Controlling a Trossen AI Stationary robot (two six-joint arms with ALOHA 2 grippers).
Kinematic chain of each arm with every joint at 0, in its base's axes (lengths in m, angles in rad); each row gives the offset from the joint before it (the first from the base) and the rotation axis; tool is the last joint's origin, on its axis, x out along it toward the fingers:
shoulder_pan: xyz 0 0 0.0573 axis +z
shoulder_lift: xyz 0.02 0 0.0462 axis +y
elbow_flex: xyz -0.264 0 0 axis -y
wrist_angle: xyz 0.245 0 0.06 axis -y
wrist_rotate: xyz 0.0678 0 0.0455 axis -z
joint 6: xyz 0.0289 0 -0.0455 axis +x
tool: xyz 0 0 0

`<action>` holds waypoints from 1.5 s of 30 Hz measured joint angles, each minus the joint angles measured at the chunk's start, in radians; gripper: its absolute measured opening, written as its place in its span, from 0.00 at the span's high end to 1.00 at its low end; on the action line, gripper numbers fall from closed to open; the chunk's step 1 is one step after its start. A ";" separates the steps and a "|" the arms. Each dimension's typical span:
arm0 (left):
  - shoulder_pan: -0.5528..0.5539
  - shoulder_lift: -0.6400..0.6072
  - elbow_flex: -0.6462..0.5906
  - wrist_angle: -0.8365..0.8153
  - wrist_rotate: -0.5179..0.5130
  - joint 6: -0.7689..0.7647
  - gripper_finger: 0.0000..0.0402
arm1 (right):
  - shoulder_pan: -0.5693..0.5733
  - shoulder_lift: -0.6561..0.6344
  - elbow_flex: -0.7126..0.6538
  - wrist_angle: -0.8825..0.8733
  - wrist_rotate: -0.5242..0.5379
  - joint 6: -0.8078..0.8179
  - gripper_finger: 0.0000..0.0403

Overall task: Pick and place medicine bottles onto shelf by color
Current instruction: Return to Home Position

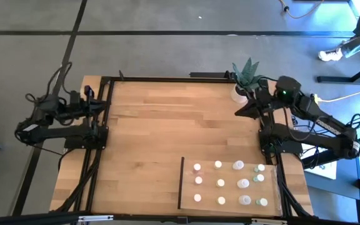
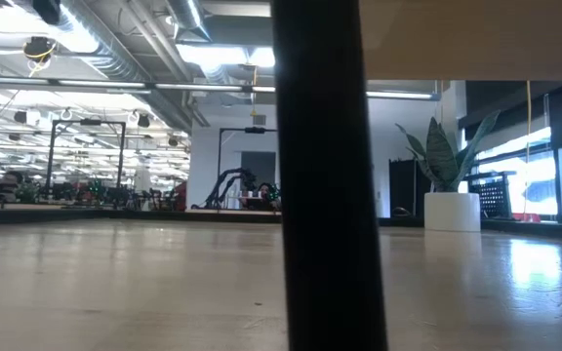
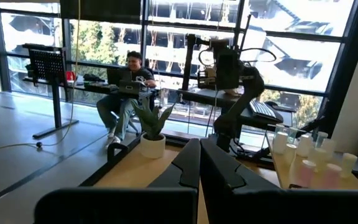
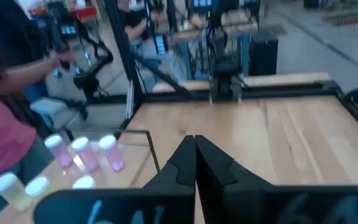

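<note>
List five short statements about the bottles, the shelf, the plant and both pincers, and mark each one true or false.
1. Every one of the medicine bottles in view stands on the shelf. True.
2. The right pincer grips a bottle. False: it is shut with nothing between its fingers, drawn back from the shelf.
3. The shelf lies on the left arm's side of the table. False: it lies on the right arm's side.
4. The left pincer is shut and empty. True.
5. The potted plant stands on the shelf. False: it stands at the table edge opposite the shelf, close to the right arm.
</note>
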 joint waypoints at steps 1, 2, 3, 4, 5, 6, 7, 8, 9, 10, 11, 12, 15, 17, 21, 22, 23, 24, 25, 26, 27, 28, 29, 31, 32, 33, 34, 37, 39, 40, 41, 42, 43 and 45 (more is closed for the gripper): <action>0.000 0.000 -0.018 0.025 0.000 0.001 1.00 | -0.001 -0.025 -0.024 0.024 0.001 0.020 1.00; 0.000 0.000 -0.037 0.053 0.000 0.001 1.00 | -0.002 -0.049 -0.044 0.043 0.002 0.035 1.00; 0.000 0.000 -0.056 0.077 0.000 0.001 1.00 | -0.004 -0.072 -0.061 0.056 0.001 0.044 1.00; 0.000 0.000 -0.074 0.095 0.000 0.002 1.00 | -0.007 -0.093 -0.078 0.068 0.001 0.047 1.00; 0.000 0.000 -0.091 0.110 0.000 0.002 1.00 | -0.009 -0.113 -0.091 0.070 0.002 0.048 1.00; 0.000 0.000 -0.104 0.125 0.000 0.002 1.00 | -0.012 -0.132 -0.102 0.068 0.002 0.048 1.00; 0.000 0.000 -0.117 0.148 0.000 0.002 1.00 | -0.014 -0.151 -0.111 0.068 0.004 0.047 1.00; 0.000 0.000 -0.132 0.173 0.000 0.002 1.00 | -0.017 -0.171 -0.120 0.068 0.004 0.046 1.00; 0.000 0.000 -0.148 0.193 0.000 0.001 1.00 | -0.021 -0.192 -0.127 0.067 0.004 0.045 1.00; 0.000 0.000 -0.162 0.205 0.000 -0.003 1.00 | -0.025 -0.215 -0.135 0.066 0.004 0.045 1.00; 0.000 0.001 -0.172 0.214 0.000 -0.010 1.00 | -0.029 -0.241 -0.144 0.066 0.004 0.044 1.00; 0.000 0.001 -0.178 0.227 0.000 -0.018 1.00 | -0.033 -0.269 -0.155 0.066 0.004 0.044 1.00; 0.000 0.000 -0.196 0.246 0.000 -0.041 1.00 | -0.040 -0.355 -0.188 0.061 0.025 0.051 1.00; 0.000 0.001 -0.203 0.240 0.000 -0.050 1.00 | -0.042 -0.414 -0.211 0.061 0.039 0.073 1.00; 0.000 0.000 -0.214 0.245 0.000 -0.050 1.00 | -0.041 -0.529 -0.254 0.060 0.080 0.109 1.00; 0.000 0.000 -0.216 0.244 0.000 -0.050 1.00 | -0.041 -0.557 -0.263 0.061 0.088 0.122 1.00; 0.000 0.000 -0.218 0.244 0.000 -0.050 1.00 | -0.041 -0.585 -0.272 0.060 0.096 0.125 1.00; 0.000 0.000 -0.220 0.245 0.000 -0.050 1.00 | -0.041 -0.612 -0.279 0.060 0.107 0.125 1.00; 0.000 0.000 -0.223 0.245 0.000 -0.050 1.00 | -0.041 -0.632 -0.287 0.062 0.117 0.123 1.00; 0.000 0.000 -0.227 0.249 0.000 -0.050 1.00 | -0.041 -0.630 -0.289 0.067 0.120 0.123 1.00; 0.000 0.000 -0.231 0.255 0.001 -0.050 1.00 | -0.041 -0.625 -0.290 0.063 0.124 0.123 1.00; 0.000 0.000 -0.237 0.266 0.000 -0.050 1.00 | -0.041 -0.619 -0.292 0.053 0.125 0.116 1.00; -0.001 0.000 -0.243 0.278 -0.001 -0.049 1.00 | -0.041 -0.613 -0.292 0.058 0.129 0.099 1.00; -0.001 0.000 -0.261 0.304 0.001 -0.038 1.00 | -0.041 -0.615 -0.302 0.058 0.134 0.088 1.00; -0.001 0.000 -0.274 0.316 0.000 -0.034 1.00 | -0.041 -0.617 -0.312 0.063 0.137 0.077 1.00; 0.000 0.000 -0.291 0.334 0.000 -0.031 1.00 | -0.041 -0.619 -0.324 0.078 0.139 0.068 1.00; 0.000 0.000 -0.310 0.357 0.000 -0.024 1.00 | -0.041 -0.622 -0.341 0.104 0.141 0.063 1.00; -0.001 0.000 -0.378 0.447 0.000 -0.016 1.00 | -0.041 -0.623 -0.412 0.227 0.149 0.087 1.00; 0.000 0.001 -0.417 0.493 0.000 -0.015 1.00 | -0.041 -0.622 -0.463 0.295 0.149 0.097 1.00; 0.000 0.000 -0.436 0.515 0.000 -0.015 1.00 | -0.041 -0.622 -0.488 0.327 0.148 0.097 1.00; 0.000 0.000 -0.455 0.534 0.000 -0.015 1.00 | -0.041 -0.622 -0.515 0.361 0.147 0.098 1.00; 0.000 0.000 -0.471 0.546 0.000 -0.015 1.00 | -0.041 -0.622 -0.542 0.388 0.147 0.099 1.00; 0.000 0.001 -0.486 0.559 0.000 -0.015 1.00 | -0.041 -0.622 -0.568 0.414 0.147 0.098 1.00; 0.000 0.001 -0.515 0.589 0.000 -0.015 1.00 | -0.041 -0.622 -0.616 0.482 0.147 0.098 1.00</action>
